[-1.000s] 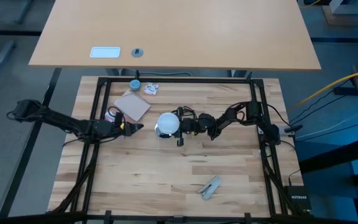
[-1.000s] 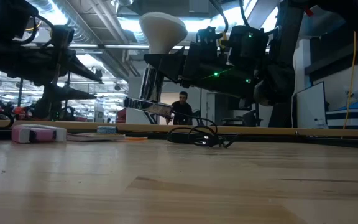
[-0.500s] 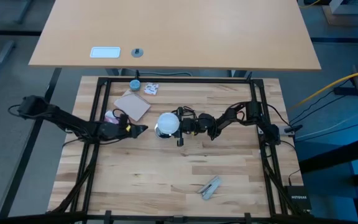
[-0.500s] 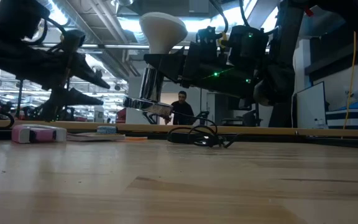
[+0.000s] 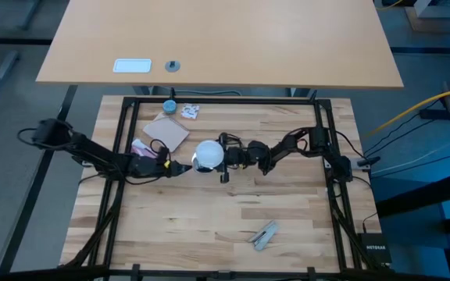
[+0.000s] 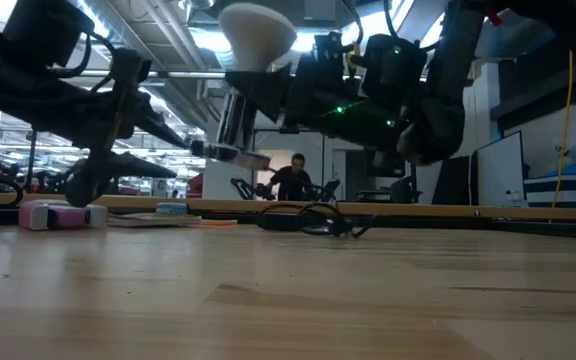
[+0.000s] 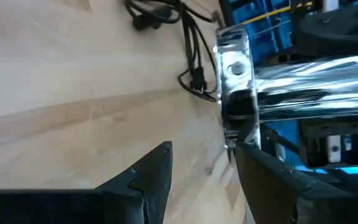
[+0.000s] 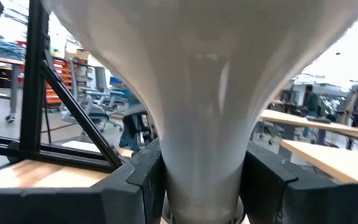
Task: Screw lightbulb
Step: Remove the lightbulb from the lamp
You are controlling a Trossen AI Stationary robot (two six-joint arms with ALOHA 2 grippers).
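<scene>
The frosted-white lightbulb [image 5: 208, 154] is held above the table's middle, globe up [image 6: 258, 30]. Its neck goes down into a shiny chrome socket [image 6: 230, 112] that ends in a silver disc [image 7: 232, 68]. The socket's black cord [image 6: 303, 218] trails onto the table. My right gripper [image 5: 220, 156] is shut on the bulb from the right. My left gripper [image 5: 183, 165] is open just left of the socket, its fingertips [image 7: 160, 158] near the disc's edge; whether they touch it, I cannot tell. My right gripper pinches the bulb's narrow lower part [image 8: 204, 155], just above the socket, between its two fingers [image 8: 143, 177]. The fingers come level from the table's right side. The bulb stands roughly upright, lifted clear of the table, with the chrome socket hanging under it.
A pink-and-white object [image 5: 139, 146], a cardboard square [image 5: 168, 131], a blue cap [image 5: 169, 105] and a small packet [image 5: 190, 112] lie at the far left. A grey object [image 5: 264, 234] lies near the front. Black frame rails [image 5: 123, 156] border the table. A person [image 6: 293, 178] stands far behind.
My left gripper has moved toward the table's right edge, up to the chrome socket, staying open. My right gripper has shifted the bulb and socket slightly up and toward the left gripper.
</scene>
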